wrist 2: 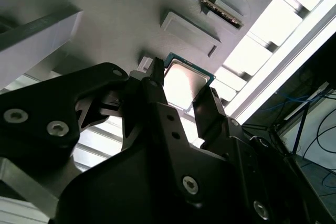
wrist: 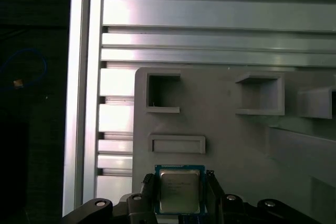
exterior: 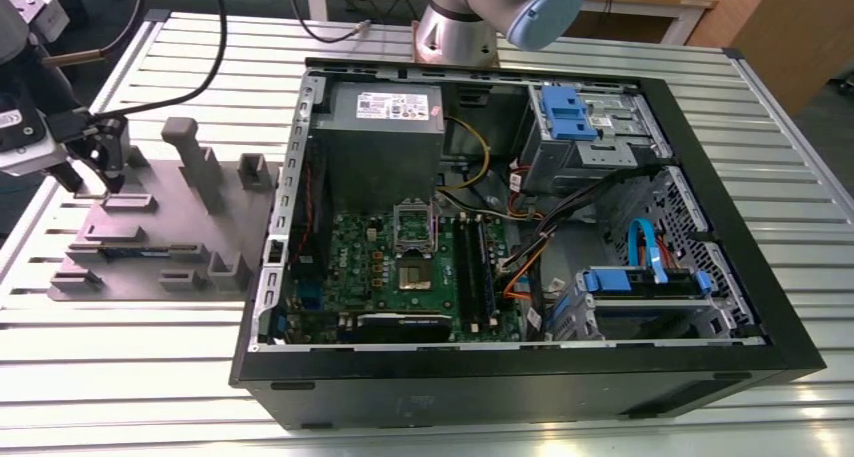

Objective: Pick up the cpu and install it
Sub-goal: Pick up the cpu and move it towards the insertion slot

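Observation:
The cpu (wrist: pixel 179 188), a small square chip with a shiny metal top and a thin green edge, is held clear above the grey fixture plate (wrist: pixel 236 145). My gripper (wrist: pixel 181 195) has one black finger pressed against each side of the chip, and the second wrist view shows the gripper (wrist 2: pixel 182 88) holding the cpu (wrist 2: pixel 185 77) the same way. In the exterior view the gripper (exterior: pixel 91 187) is above the far corner of the fixture plate (exterior: pixel 147 272), at the exterior view's left. The motherboard's socket (exterior: pixel 414 267) lies bare inside the computer case, its metal latch frame (exterior: pixel 411 220) raised.
The open black computer case (exterior: pixel 534 377) lies on the slatted metal table (exterior: pixel 134 377). Upright grey blocks (exterior: pixel 200 172) rise from the fixture plate beside the gripper, and a dark memory stick (exterior: pixel 134 249) lies on it. Inside the case, cables (exterior: pixel 534 237) and blue drive brackets crowd the exterior view's right of the socket.

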